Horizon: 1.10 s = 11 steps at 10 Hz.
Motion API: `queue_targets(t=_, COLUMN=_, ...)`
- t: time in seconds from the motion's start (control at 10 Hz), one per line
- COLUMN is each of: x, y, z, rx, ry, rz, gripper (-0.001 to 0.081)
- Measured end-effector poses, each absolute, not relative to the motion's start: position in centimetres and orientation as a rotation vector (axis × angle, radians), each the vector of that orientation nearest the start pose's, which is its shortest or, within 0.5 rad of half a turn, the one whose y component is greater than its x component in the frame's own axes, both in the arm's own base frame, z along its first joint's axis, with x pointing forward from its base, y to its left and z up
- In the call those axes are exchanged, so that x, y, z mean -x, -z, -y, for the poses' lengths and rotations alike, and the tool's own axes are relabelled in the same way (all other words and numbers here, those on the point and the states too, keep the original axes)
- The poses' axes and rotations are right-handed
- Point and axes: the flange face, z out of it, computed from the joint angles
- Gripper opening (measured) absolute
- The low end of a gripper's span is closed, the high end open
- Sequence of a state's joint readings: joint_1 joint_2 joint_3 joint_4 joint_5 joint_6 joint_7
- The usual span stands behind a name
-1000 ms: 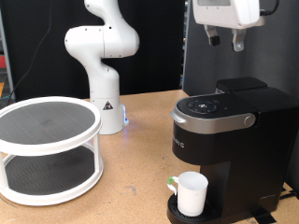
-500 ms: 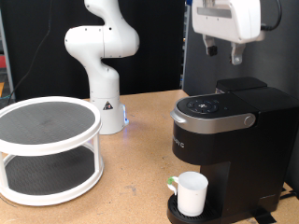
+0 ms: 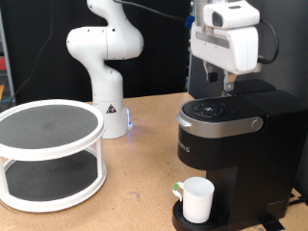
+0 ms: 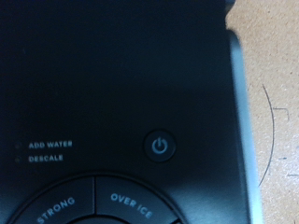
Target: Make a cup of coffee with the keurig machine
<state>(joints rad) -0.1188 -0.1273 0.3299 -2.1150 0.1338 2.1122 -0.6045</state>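
Note:
The keurig machine (image 3: 241, 135) stands at the exterior view's right, lid down, with its round button panel (image 3: 214, 109) on top. The white cup (image 3: 198, 199) stands upright on the drip tray under the spout. My gripper (image 3: 224, 85) hangs fingers down just above the back of the button panel, close to the machine's top. The wrist view shows the machine's black top (image 4: 112, 75) from very near, with the power button (image 4: 161, 147) and the STRONG and OVER ICE keys. No fingers show in the wrist view.
A white two-tier round rack (image 3: 48, 154) stands on the wooden table (image 3: 144, 183) at the exterior view's left. A white robot arm base (image 3: 106, 67) stands behind it at the centre. A dark panel rises behind the machine.
My gripper has come down from the exterior view's top and shifted a little left, from well above the machine to just over its button panel. The cup and machine have not moved.

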Motion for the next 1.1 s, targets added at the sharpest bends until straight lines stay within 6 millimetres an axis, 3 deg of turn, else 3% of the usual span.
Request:
queue_targets(t=0.1, x=-51.3, y=-47.0, z=-12.0, rx=2.872, ry=0.207, rz=1.136, gripper=0.0601)
queue_targets(t=0.2, x=-51.1, y=-46.2, z=-11.9, rx=2.877, ry=0.21, rz=1.137, gripper=0.0417)
queue_targets(t=0.3, x=-51.0, y=-45.6, z=-11.8, rx=2.88, ry=0.215, rz=1.137, gripper=0.0417)
queue_targets(t=0.4, x=-50.9, y=-45.0, z=-11.8, rx=2.883, ry=0.23, rz=1.138, gripper=0.0217)
queue_targets(t=0.5, x=-50.9, y=-44.6, z=-11.9, rx=2.887, ry=0.247, rz=1.146, gripper=0.0087)
queue_targets(t=0.6, x=-50.8, y=-44.2, z=-12.0, rx=2.893, ry=0.256, rz=1.154, gripper=0.0087)
queue_targets(t=0.7, x=-50.7, y=-43.8, z=-12.1, rx=2.897, ry=0.254, rz=1.157, gripper=0.0016)
queue_targets(t=1.1, x=-51.1, y=-42.8, z=-12.1, rx=2.913, ry=0.253, rz=1.151, gripper=0.0007)
